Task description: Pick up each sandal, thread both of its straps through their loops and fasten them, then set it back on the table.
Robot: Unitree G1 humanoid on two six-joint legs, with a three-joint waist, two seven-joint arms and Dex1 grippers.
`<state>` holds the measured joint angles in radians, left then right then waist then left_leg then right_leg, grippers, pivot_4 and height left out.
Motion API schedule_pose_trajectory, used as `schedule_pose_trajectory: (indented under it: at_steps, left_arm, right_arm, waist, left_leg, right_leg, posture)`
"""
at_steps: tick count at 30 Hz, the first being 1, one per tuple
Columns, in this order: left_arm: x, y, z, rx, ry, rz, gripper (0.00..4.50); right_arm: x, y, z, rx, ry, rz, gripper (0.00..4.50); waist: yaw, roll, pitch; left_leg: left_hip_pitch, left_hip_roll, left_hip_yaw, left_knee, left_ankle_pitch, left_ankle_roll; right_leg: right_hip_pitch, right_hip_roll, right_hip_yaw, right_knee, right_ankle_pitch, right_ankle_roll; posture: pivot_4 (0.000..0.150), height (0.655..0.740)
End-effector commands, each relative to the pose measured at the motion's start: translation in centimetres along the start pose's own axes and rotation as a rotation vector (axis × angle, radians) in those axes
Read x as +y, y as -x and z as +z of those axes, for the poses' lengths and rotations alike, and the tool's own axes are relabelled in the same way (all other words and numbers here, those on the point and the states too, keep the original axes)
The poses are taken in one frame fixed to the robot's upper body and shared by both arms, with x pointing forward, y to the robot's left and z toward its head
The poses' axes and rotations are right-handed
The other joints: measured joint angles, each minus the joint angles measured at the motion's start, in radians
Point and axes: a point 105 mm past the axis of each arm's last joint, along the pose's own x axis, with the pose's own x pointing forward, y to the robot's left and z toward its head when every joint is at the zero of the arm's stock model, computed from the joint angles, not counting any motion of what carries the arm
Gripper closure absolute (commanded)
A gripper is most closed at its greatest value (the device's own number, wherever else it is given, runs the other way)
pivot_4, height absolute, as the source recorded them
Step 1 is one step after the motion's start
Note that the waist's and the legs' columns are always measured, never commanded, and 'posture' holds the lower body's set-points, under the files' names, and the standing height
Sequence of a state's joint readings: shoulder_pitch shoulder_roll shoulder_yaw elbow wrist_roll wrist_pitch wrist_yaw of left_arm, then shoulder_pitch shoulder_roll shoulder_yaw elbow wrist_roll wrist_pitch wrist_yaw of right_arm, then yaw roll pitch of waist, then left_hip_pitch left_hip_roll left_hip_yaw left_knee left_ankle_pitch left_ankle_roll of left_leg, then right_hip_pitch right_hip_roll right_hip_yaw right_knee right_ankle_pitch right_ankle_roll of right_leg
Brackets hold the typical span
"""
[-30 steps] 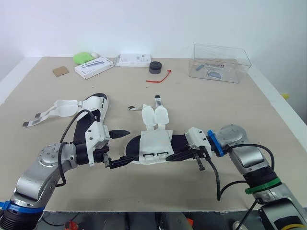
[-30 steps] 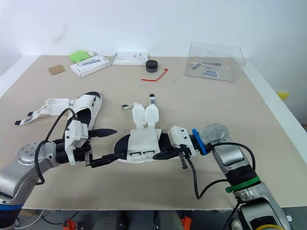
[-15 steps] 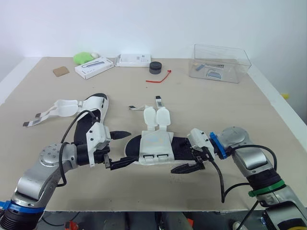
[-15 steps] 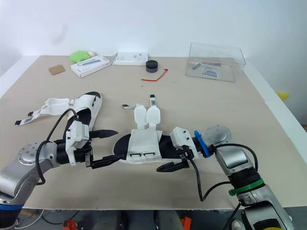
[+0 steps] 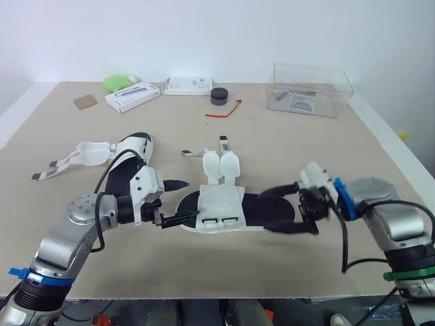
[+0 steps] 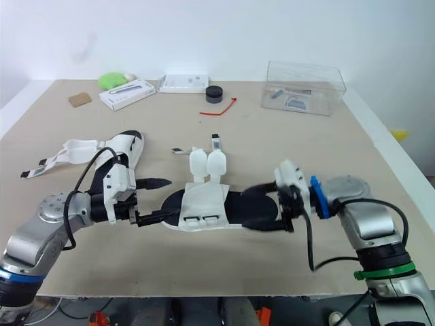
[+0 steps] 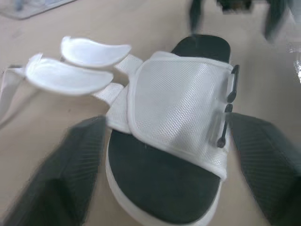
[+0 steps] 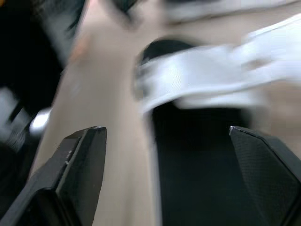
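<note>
1. Count: two sandals on the beige table (image 5: 306,149). The white mesh-topped sandal with a black footbed (image 5: 224,210) lies flat at frame centre. The second black-soled sandal with white straps (image 5: 129,159) lies at centre left, its straps trailing open toward the left edge.
2. The centre sandal carries two rounded white strap tabs (image 5: 221,165), both loose and pointing toward the top of the frame. It also has two black loops (image 5: 221,221) on its near edge. Neither strap is threaded.
3. Along the table's far edge we count:
   - one clear plastic box (image 5: 312,88) at upper right
   - one long flat white box (image 5: 133,94)
   - one smaller white box (image 5: 188,85)
   - one round black puck (image 5: 219,96)
   - one red tie (image 5: 224,110)
   - one green lump (image 5: 117,82)
   - one brown card square (image 5: 85,101)
4. The left wrist view resolves the weave of the mesh upper (image 7: 178,113), which the eye views do not. The right wrist view is blurred but shows the black footbed (image 8: 197,155) between that gripper's fingers.
5. The left gripper (image 5: 178,201) reaches in low from lower left. Its fingers are spread wide either side of the centre sandal's left end, clamped on nothing.
6. The right gripper (image 5: 279,209) reaches in from lower right. Its fingers are likewise apart, straddling the sandal's right end without gripping it.
</note>
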<state>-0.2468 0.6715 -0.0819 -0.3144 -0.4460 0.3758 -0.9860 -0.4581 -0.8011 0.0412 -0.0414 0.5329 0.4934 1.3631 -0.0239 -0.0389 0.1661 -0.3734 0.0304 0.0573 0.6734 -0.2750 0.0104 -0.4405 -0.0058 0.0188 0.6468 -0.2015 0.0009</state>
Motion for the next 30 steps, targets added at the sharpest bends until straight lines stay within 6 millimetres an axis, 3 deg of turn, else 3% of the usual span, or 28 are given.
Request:
schedule_pose_trajectory:
  at_steps: [1,5,6,12,18,23,30]
  left_arm:
    - [0.5,-0.1,-0.6,0.038,-0.068,-0.010,2.20]
    - [1.1,-0.2,-1.2,0.076,-0.109,-0.017,4.16]
    - [1.3,-0.2,-1.4,0.091,-0.125,-0.022,4.46]
    - [1.5,-0.5,-2.0,0.134,-0.209,-0.077,4.46]
    - [1.4,-0.7,-1.9,0.128,-0.239,-0.092,4.46]
    - [1.1,-1.0,-1.9,0.129,-0.260,-0.103,4.46]
    - [0.9,-1.3,-1.5,0.109,-0.269,-0.098,4.46]
  right_arm:
    - [-1.1,-0.4,3.5,-0.128,-0.068,-0.082,0.00]
    - [-2.4,-1.2,4.7,-0.145,-0.166,-0.159,0.00]
    - [-3.2,-1.5,4.8,-0.145,-0.236,-0.192,0.00]
    - [-7.4,-2.8,4.0,-0.140,-0.607,-0.362,0.00]
    - [-8.3,-3.3,2.8,-0.097,-0.780,-0.376,0.00]
    - [-8.3,-4.9,3.3,-0.113,-0.893,-0.297,0.00]
    - [-10.9,-6.5,4.1,-0.238,-1.021,-0.337,0.00]
  waist:
    - [0.000,0.000,0.000]
    - [0.003,0.000,0.000]
    - [0.003,0.000,0.000]
    - [0.001,0.000,0.000]
    - [0.003,0.000,0.000]
    - [-0.001,0.000,0.000]
    - [-0.001,0.000,0.000]
  left_leg:
    - [0.000,0.000,0.000,0.000,0.000,0.000]
    - [-0.001,0.001,-0.003,0.000,0.001,0.000]
    - [-0.001,0.001,-0.003,0.000,0.001,-0.001]
    - [-0.003,0.000,0.000,0.000,0.001,0.000]
    - [-0.006,0.000,-0.001,0.000,0.000,0.001]
    - [-0.008,0.000,-0.001,0.000,0.000,0.001]
    - [-0.008,0.000,-0.003,0.000,0.000,0.001]
  right_leg:
    - [0.000,0.001,0.000,0.000,0.000,0.000]
    - [-0.001,0.002,-0.001,0.001,0.000,-0.001]
    - [-0.001,0.002,-0.002,0.001,0.000,-0.002]
    - [-0.002,-0.002,0.000,0.000,0.003,-0.004]
    - [-0.003,-0.003,0.000,-0.001,0.003,-0.004]
    - [-0.004,-0.003,-0.001,-0.001,0.003,-0.003]
    - [-0.004,-0.002,-0.002,-0.001,0.003,-0.004]
  posture:
    - [0.150,0.7400]
    - [0.150,0.7400]
    - [0.150,0.7400]
    - [0.150,0.7400]
    - [0.150,0.7400]
    - [0.150,0.7400]
    - [0.150,0.7400]
